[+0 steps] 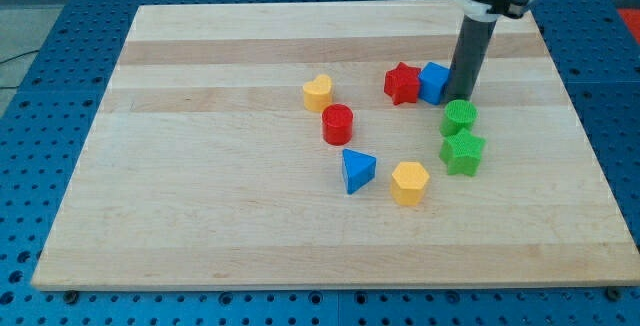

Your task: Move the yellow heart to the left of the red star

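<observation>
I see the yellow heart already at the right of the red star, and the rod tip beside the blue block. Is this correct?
Not quite. In the camera view the yellow heart lies to the view's left of the red star, not its right. My tip is indeed beside the blue block.

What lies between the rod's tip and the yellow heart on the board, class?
In the camera view, the blue block and the red star lie between my tip and the yellow heart; bare board follows.

Bench (200,216) is looking like pale smooth-sanded wood planks, blocks like the yellow heart (317,92) looking matte plastic.
</observation>
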